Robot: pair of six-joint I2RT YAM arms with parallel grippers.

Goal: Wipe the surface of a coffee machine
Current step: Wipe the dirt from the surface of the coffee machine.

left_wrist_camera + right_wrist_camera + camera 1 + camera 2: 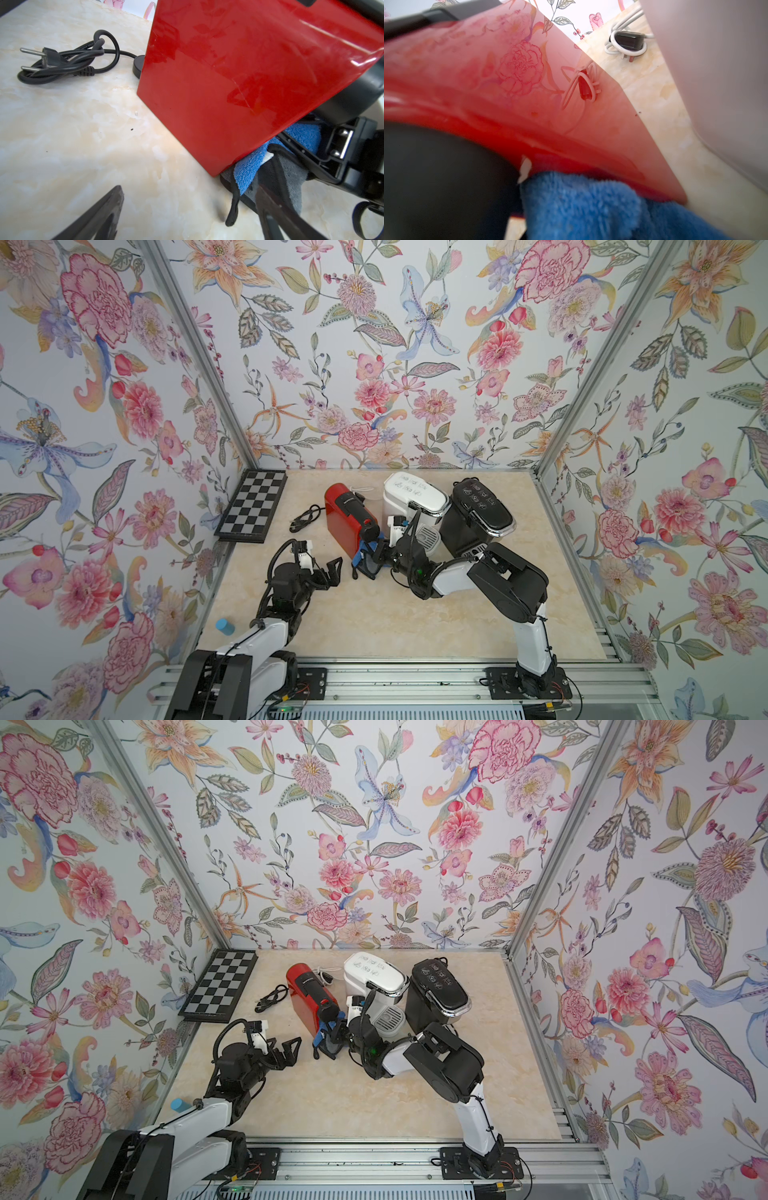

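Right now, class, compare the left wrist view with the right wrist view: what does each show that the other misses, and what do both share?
Left wrist only: a coiled black power cord and the left arm's open fingers. Right wrist only: a white cord looped around a dark plug, and a blurred pale wall close by. Both: the red coffee machine, the blue cloth against its lower edge, and the marble table.

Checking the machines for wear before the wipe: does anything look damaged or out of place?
The red machine carries a thin pale scratch on its side, above the cloth. A dark speck and a pale crumb lie on the table beside it. Nothing else stands out.
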